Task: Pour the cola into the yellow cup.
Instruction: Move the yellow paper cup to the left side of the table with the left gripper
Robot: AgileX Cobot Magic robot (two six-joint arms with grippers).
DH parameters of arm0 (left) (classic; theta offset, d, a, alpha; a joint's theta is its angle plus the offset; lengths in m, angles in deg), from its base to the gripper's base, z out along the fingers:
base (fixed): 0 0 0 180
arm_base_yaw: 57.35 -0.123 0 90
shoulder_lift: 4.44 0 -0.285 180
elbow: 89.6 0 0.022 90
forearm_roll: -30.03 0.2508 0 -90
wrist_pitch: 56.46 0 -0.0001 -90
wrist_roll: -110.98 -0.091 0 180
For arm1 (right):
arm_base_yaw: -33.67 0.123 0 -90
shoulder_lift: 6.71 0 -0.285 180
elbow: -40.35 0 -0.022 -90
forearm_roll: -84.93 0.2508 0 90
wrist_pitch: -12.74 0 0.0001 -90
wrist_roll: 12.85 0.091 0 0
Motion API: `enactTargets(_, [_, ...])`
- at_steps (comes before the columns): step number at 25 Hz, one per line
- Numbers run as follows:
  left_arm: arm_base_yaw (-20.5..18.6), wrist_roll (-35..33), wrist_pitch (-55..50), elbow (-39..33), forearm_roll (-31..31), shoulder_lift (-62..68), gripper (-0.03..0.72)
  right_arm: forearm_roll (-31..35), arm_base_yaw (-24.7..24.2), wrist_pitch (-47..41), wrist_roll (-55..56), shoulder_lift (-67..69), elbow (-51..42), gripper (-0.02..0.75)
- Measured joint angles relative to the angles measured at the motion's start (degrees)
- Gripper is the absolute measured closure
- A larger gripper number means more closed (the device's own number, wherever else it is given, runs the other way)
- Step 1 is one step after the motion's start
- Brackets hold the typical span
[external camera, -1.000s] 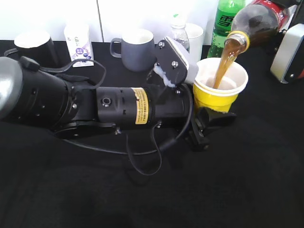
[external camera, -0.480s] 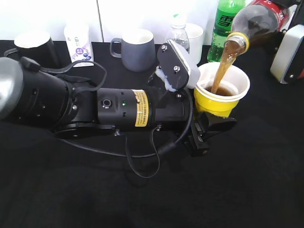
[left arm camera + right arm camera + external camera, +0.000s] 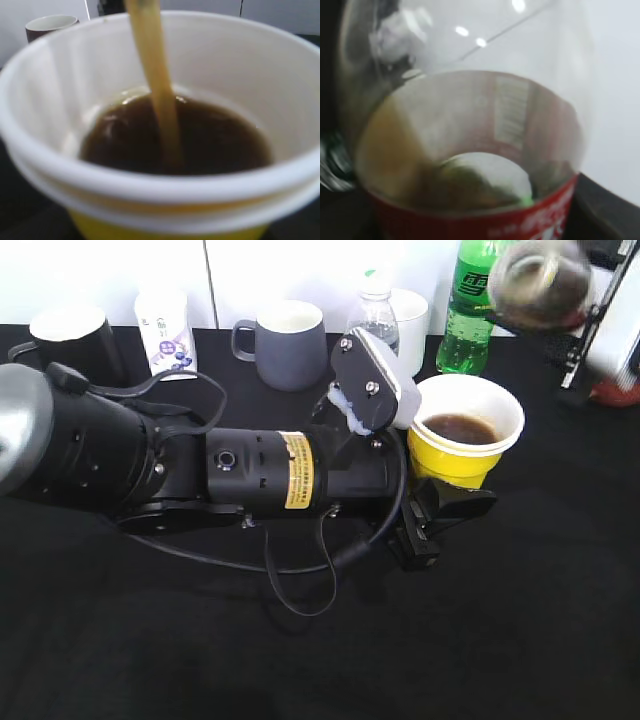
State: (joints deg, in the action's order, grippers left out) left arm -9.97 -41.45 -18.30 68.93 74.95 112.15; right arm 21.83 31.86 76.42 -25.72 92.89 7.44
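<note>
Roughly, biggest item first:
left arm: black cylindrical body (image 3: 200, 465) lying across the table (image 3: 300, 660), which is covered in matte black cloth.
cola: clear plastic bottle (image 3: 535, 282) with dark liquid and a red label, blurred, up at top right, near but above the yellow cup. The exterior view shows no stream; the left wrist view shows a thin brown stream landing in the cup, so I can't tell whether the pour is ending. Partly emptied, so probably lighter, thin-walled and easily squeezed. The right wrist view suggests a grip on the labelled body.
right jaws: partly visible. The bottle fills the right wrist view and hangs in the air, so they are probably clamped on it, but I can't tell from these views.
yellow cup: tapered paper cup (image 3: 463, 440) with white inside and a rolled rim, upright, roughly a third full of cola. Soft wall, crushes easily, tips easily; hold low and lightly.
left gripper (image 3: 440, 505): black jaws closed around the cup's lower body.
background: green soda bottle (image 3: 470, 310), grey mug (image 3: 285, 345).
</note>
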Motion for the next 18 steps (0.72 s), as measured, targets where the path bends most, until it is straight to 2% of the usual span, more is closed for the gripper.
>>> enactTargets(3, [0.0, 0.0, 2.4, 0.0, 0.0, 0.0, 0.249, -0.4, 0.0, 0.0, 23.4, 0.0, 0.0, 0.246])
enactTargets(7, [0.0, 0.0, 4.8, 0.0, -0.9, 0.0, 0.249, -0.8, 0.0, 0.0, 61.0, 0.0, 0.0, 0.246])
enactTargets(9, [-0.6, 0.0, 4.8, 0.0, -0.9, 0.0, 0.249, -0.8, 0.0, 0.0, 65.1, 0.0, 0.0, 0.246])
enactTargets(12, [-4.6, 0.0, 4.5, 0.0, -2.5, -1.2, 0.249, -0.8, 0.0, 0.0, 65.8, 0.0, 0.0, 0.246])
enactTargets(18, [-11.6, 0.0, -6.2, 0.0, -2.6, -8.2, 0.249, 0.4, 0.0, 0.0, 65.9, 0.0, 0.0, 0.246])
